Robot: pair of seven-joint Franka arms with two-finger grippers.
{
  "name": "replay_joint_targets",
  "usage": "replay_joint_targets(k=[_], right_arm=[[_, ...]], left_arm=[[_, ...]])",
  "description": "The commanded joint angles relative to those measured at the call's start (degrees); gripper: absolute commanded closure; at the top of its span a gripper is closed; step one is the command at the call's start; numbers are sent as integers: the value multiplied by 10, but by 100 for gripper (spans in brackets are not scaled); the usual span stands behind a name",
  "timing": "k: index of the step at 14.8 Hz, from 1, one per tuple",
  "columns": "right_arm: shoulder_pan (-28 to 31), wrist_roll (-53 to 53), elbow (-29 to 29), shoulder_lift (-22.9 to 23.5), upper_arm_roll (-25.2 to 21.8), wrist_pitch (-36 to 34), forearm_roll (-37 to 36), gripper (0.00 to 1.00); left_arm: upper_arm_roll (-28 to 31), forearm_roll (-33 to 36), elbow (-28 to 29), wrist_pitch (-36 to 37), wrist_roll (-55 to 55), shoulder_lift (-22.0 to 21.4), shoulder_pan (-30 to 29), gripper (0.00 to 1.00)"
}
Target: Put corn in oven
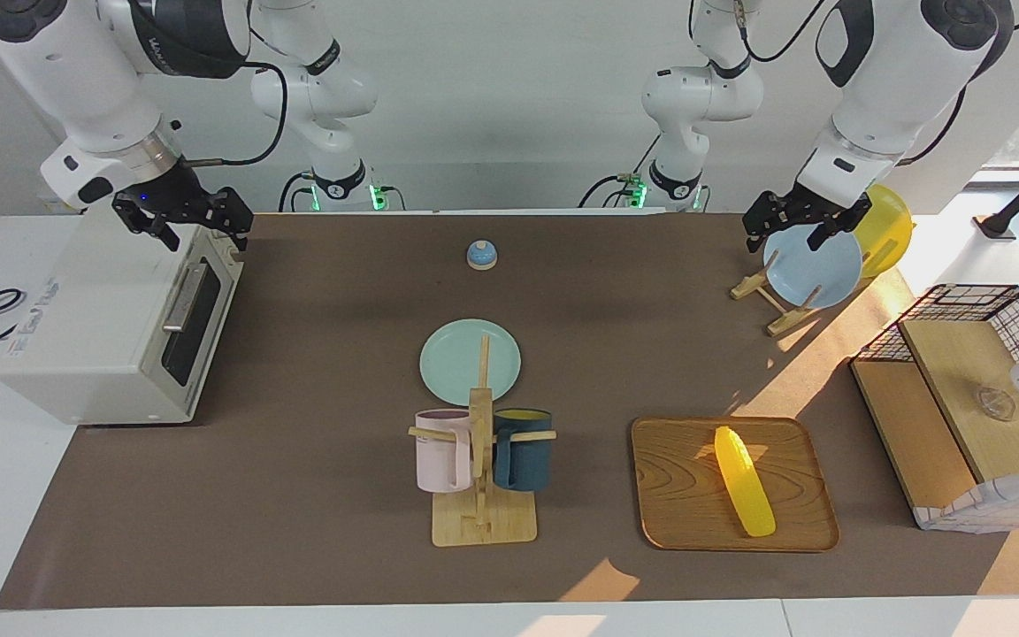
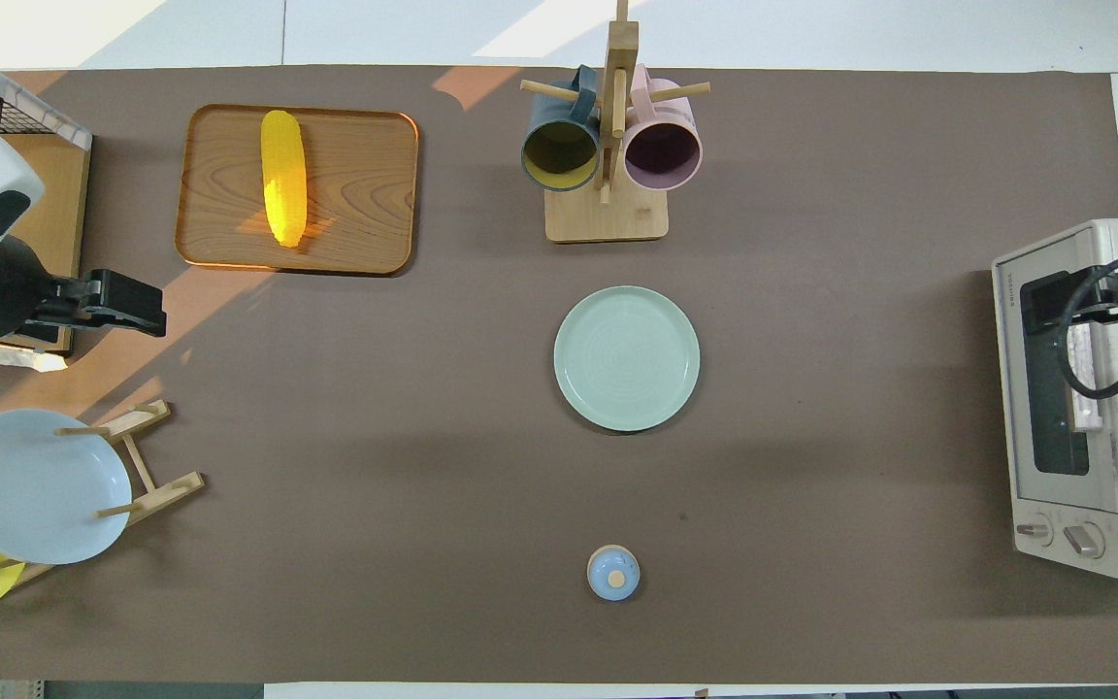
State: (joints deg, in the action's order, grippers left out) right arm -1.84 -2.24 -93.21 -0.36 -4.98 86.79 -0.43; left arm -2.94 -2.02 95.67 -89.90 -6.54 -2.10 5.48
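Yellow corn (image 1: 744,480) lies on wooden tray (image 1: 669,495), well apart from shut oven (image 1: 120,327); right gripper (image 1: 184,218) over oven, left gripper (image 1: 803,220) over table beside plate rack (image 1: 779,301), both jaws open, empty.

One corn (image 1: 744,480), one oven (image 1: 116,323), one tray (image 1: 678,522). Three plates: green (image 1: 456,358), blue (image 1: 815,265), yellow (image 1: 888,226). Two mugs: pink (image 1: 441,451), dark blue (image 1: 523,451). One mug stand (image 1: 483,526), one plate rack (image 1: 784,320), one basket (image 1: 974,310), one bell (image 1: 481,255). Two grippers: left (image 1: 800,232), right (image 1: 200,232).
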Motion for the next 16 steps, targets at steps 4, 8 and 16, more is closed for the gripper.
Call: replay_joint_targets(k=[4,8,16], right_arm=[[7,-10,-3,-6,7,4,-2,0],[2,-21,-16,-14,7,0,-2,0],[28,-6,-171,-54,4,170,-13,100]], left_arm=[[-5,11,2,4,0,-5,-4,0],[-5,11,4,6,0,-8,1,0],[-4,11,3,-4,-3,-8,0,0]])
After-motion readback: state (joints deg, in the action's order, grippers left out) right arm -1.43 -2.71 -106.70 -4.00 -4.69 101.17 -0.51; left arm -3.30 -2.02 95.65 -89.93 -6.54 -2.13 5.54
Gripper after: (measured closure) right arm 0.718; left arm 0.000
